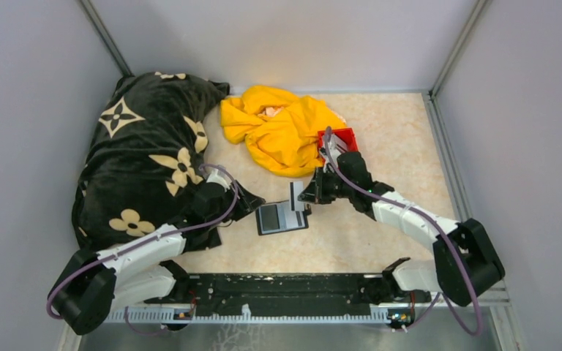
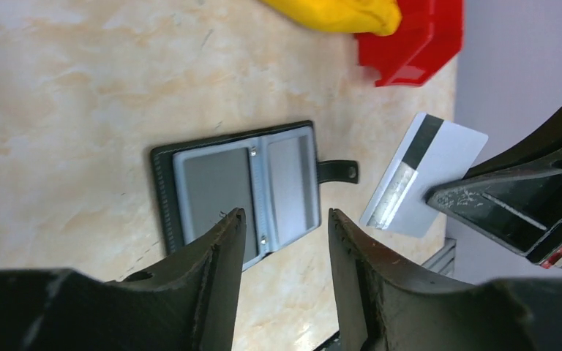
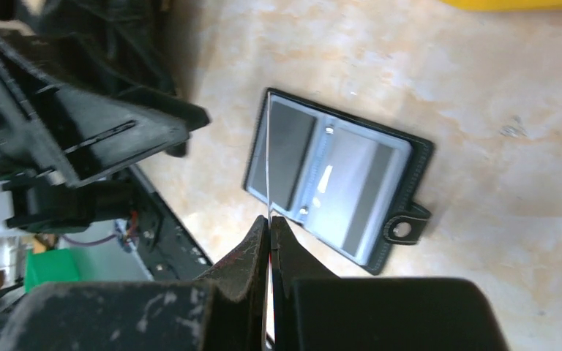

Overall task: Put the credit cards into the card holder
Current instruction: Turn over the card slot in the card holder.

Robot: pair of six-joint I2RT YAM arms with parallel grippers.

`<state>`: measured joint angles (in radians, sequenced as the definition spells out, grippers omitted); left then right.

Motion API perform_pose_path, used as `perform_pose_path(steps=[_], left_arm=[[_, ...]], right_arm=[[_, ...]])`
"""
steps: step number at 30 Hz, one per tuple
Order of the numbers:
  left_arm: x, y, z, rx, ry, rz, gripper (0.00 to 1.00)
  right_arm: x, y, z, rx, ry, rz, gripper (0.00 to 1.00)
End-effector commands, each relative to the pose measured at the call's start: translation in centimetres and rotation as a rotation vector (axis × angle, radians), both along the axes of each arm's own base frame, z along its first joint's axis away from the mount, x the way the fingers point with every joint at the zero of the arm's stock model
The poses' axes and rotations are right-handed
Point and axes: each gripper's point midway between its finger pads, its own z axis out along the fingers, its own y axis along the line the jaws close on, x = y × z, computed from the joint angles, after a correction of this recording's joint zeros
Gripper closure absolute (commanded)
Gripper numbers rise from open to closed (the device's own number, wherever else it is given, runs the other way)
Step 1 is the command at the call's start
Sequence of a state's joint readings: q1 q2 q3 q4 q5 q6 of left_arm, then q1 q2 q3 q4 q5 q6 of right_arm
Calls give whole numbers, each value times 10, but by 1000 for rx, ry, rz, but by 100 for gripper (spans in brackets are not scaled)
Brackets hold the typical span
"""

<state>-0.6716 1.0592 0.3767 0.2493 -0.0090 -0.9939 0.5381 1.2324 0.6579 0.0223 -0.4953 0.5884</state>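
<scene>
The card holder (image 1: 282, 217) lies open on the marble-patterned table, its greyish slots facing up and its snap tab (image 2: 339, 171) out to one side. My right gripper (image 3: 270, 219) is shut on one credit card (image 2: 424, 172), a grey-white card with a dark stripe. It holds the card on edge just above the card holder (image 3: 336, 175), near its edge. In the right wrist view the credit card (image 3: 268, 161) shows as a thin line. My left gripper (image 2: 284, 219) is open with nothing between its fingers, just beside the card holder (image 2: 241, 186). Another card shows in one of the holder's slots.
A black blanket with cream flowers (image 1: 146, 153) fills the left side. A crumpled yellow cloth (image 1: 282, 128) lies at the back, with a red bin (image 1: 340, 139) next to it behind the right arm. Grey walls enclose the table; a black rail (image 1: 278, 292) runs along the near edge.
</scene>
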Motion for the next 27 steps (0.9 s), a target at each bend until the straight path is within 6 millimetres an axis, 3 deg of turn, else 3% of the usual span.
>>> perform_pose_path(steps=[1, 9, 18, 27], left_arm=[[-9, 17, -26, 91, 57, 26, 50], [-16, 20, -40, 121, 95, 11, 61], [-23, 16, -55, 142, 148, -25, 78], [-27, 18, -64, 143, 169, -20, 81]], right_arm=[[11, -6, -19, -141, 5, -24, 100], [20, -18, -44, -300, 46, -73, 100], [19, -28, -54, -382, 72, -85, 100], [16, -25, -60, -374, 93, -68, 100]])
